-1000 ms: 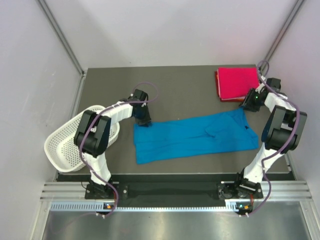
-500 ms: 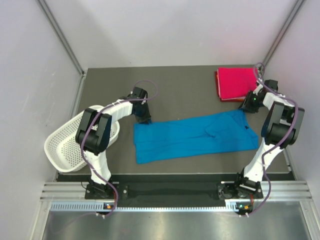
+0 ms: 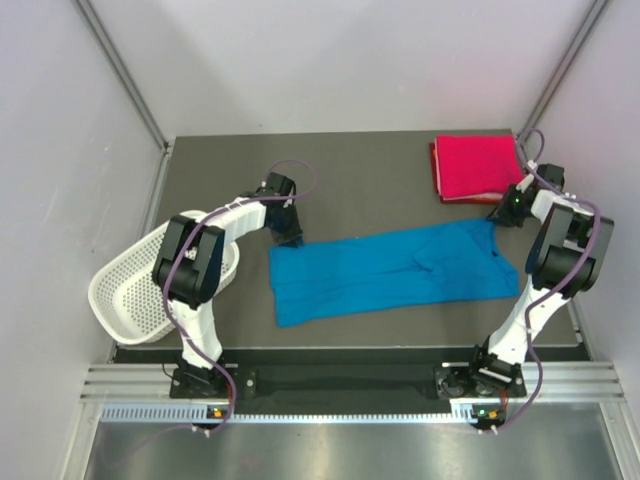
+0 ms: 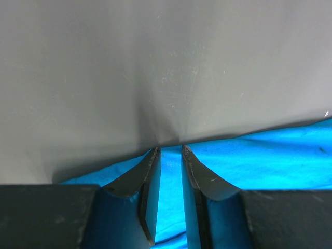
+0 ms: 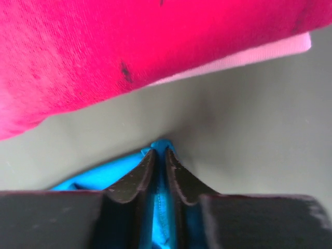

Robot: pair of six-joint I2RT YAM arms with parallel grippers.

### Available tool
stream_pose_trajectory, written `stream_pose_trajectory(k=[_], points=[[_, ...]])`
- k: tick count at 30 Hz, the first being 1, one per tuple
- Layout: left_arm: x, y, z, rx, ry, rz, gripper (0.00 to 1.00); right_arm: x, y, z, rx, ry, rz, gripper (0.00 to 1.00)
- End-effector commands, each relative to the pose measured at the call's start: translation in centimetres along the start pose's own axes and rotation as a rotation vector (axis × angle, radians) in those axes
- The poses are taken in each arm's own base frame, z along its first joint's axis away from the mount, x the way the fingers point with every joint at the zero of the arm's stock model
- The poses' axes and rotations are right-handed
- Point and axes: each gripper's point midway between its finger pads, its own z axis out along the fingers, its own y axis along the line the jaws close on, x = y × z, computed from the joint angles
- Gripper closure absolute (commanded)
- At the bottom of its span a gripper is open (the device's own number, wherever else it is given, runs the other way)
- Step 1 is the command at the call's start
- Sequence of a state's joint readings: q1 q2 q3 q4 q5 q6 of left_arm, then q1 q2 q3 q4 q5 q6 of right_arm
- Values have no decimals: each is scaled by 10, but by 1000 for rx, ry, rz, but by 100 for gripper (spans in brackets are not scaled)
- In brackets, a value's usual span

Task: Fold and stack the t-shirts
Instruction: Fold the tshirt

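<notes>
Blue t-shirt point(image 3: 390, 268) lies flat across the worktop point(image 3: 360, 180), folded pink-red t-shirt point(image 3: 476, 166) just beyond. Left gripper point(image 4: 170, 149): jaws slightly apart, astride far-left hem. Right gripper point(image 5: 160, 151): jaws pinched on far-right corner. Likely both far corners taken to tug the shirt straight.

Soft, even overhead light fills the top view: pale walls bright, dark table point(image 3: 380, 170) matte, faint shadows beneath the arms. Left wrist view: a soft shadow fans up the table from the left claw point(image 4: 170, 150), blue shirt point(image 4: 270, 155) saturated. Right wrist view: pink shirt point(image 5: 129, 46) close and slightly soft, right claw point(image 5: 160, 151) dark, soft-edged.
</notes>
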State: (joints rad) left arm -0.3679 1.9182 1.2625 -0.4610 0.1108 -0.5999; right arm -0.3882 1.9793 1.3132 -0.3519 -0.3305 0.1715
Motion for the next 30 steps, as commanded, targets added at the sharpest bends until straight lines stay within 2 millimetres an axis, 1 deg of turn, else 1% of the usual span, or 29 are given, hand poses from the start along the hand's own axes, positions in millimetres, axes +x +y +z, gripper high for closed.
stream_pose_trajectory(k=[1, 2, 3, 5, 7, 8, 9, 10, 11, 12, 13, 14, 15, 16, 17, 19, 20, 22, 23, 24, 25, 26, 28, 29, 30], points=[[4, 30, 24, -113, -1, 3, 71, -19, -4, 3, -2, -91, -3, 84], [3, 27, 24, -103, -4, 2, 71, -18, -3, 4, -9, -84, 2, 77], [2, 25, 23, -93, -6, 2, 71, -17, -2, 5, -16, -79, 3, 75], [-1, 19, 23, -70, -5, 3, 71, -17, -2, 4, -20, -76, 2, 71], [-5, 13, 22, -52, -6, 7, 71, -18, -1, 1, -14, -77, 10, 71], [-6, 11, 21, -43, -6, 13, 71, -25, 1, -6, -11, -97, 8, 71], [-11, 6, 19, -30, -12, 14, 71, -21, 0, -11, 8, -76, 32, 72], [-13, 4, 17, -26, -12, 19, 71, -22, -5, -15, 53, -75, 47, 73], [-15, -1, 15, -8, -14, 29, 70, -32, -5, -23, 74, -89, 51, 73], [-23, -7, 10, 9, -29, 38, 70, -25, -7, -30, 102, -54, 74, 73], [-24, -9, 6, 9, -26, 42, 70, -29, -12, -37, 152, -68, 80, 73], [-28, -14, 0, 20, -35, 53, 70, -31, -9, -47, 171, -73, 84, 74], [-35, -20, -7, 32, -50, 61, 69, -28, -8, -53, 188, -66, 88, 74], [-37, -21, -11, 33, -55, 66, 69, -28, -7, -59, 212, -73, 86, 74], [-40, -26, -18, 51, -69, 77, 69, -29, 0, -67, 217, -84, 73, 75], [-43, -33, -25, 71, -78, 90, 68, -25, 4, -73, 248, -76, 68, 75], [-41, -35, -29, 75, -75, 95, 68, -25, 12, -75, 243, -79, 52, 76], [-37, -39, -32, 86, -67, 104, 68, -20, 17, -76, 261, -66, 40, 75], [-35, -41, -34, 91, -63, 114, 68, -16, 26, -74, 258, -53, 14, 75], [-31, -40, -34, 89, -57, 116, 68, -14, 30, -73, 264, -49, 5, 74], [-28, -40, -35, 92, -53, 120, 68, -12, 28, -74, 295, -51, -3, 73], [-26, -42, -38, 100, -55, 130, 67, -8, 39, -73, 283, -48, -24, 74], [-19, -43, -39, 112, -46, 137, 68, 1, 40, -70, 298, -32, -27, 76], [-13, -44, -40, 118, -39, 141, 68, 4, 40, -68, 301, -32, -25, 81], [-10, -46, -41, 129, -38, 142, 67, 6, 39, -66, 305, -34, -22, 83]])
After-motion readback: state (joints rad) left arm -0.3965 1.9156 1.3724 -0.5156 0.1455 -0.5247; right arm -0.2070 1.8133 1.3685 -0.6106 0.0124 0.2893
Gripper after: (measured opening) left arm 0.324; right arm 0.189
